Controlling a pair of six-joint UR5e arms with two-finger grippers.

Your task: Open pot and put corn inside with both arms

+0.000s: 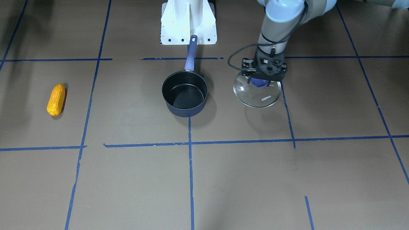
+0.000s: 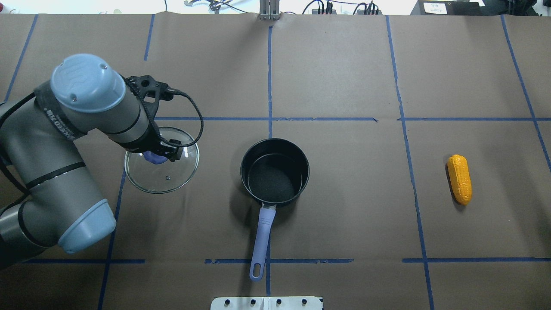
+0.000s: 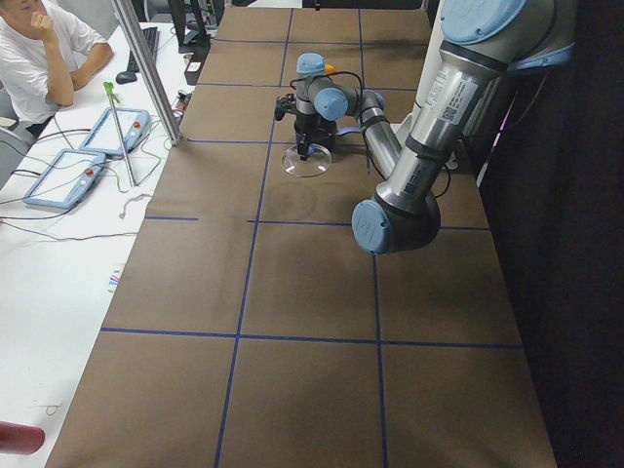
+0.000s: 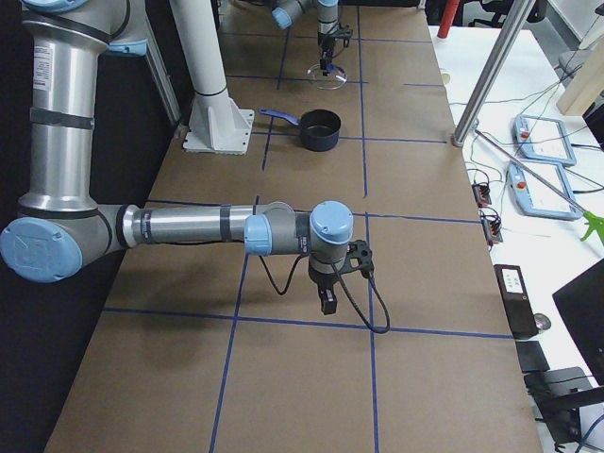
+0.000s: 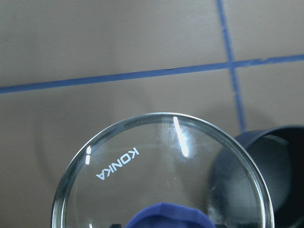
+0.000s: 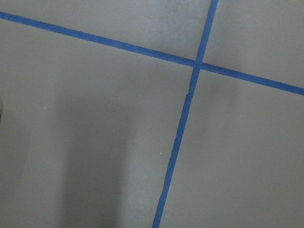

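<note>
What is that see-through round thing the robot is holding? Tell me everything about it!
It is a round lid of clear glass with a shiny metal rim, a blue knob on top, a tiny hole and the white word KONKA. The left gripper is shut on the knob and holds it roughly level. Its shadow lies apart from it, so it seems to hang above the table, beside the open pot, not touching it.

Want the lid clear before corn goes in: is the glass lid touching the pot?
Apart. The overhead view shows bare table between the glass lid and the pot.
</note>
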